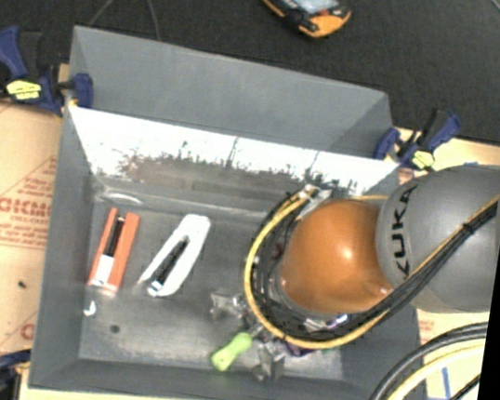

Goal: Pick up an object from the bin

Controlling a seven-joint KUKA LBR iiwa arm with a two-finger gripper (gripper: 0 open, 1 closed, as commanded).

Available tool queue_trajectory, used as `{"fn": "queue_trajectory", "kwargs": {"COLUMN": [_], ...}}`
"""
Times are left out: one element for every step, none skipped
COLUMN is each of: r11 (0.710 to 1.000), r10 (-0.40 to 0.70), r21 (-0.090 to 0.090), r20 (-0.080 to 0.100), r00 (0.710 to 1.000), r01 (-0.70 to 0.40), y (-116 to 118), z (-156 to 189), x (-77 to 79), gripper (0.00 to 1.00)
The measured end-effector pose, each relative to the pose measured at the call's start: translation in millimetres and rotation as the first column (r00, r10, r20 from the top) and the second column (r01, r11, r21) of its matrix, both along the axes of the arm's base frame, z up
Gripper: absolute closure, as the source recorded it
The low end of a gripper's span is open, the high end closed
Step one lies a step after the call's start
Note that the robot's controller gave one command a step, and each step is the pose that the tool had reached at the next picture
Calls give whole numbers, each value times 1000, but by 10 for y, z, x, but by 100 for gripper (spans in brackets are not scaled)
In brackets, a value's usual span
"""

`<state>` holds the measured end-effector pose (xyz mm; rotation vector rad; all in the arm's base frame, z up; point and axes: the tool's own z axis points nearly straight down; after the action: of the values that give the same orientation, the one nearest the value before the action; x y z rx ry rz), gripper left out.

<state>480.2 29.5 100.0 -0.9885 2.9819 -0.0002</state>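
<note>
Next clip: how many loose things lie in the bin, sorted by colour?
Orange: 1, the flat oblong thing at the left of the bin.
White: 1, the long thing with a black stripe beside it.
Green: 1, the small piece at the front, by the gripper.
Total: 3.
A tiny pale speck at front left is left uncounted.

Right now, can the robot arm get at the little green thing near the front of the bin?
Probably yes. The green thing lies bare on the bin floor, right at the tip of the arm, with nothing on top of it. The white thing and the orange marker lie well apart from it.
</note>
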Motion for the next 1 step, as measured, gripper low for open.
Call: {"fn": "queue_trajectory", "kwargs": {"r11": [965], "r10": [263], "r21": [-7], "r20": [17], "r00": [965], "r01": [-263], "y": [-58], "z": [-293], "x": [14], "gripper": [0]}}
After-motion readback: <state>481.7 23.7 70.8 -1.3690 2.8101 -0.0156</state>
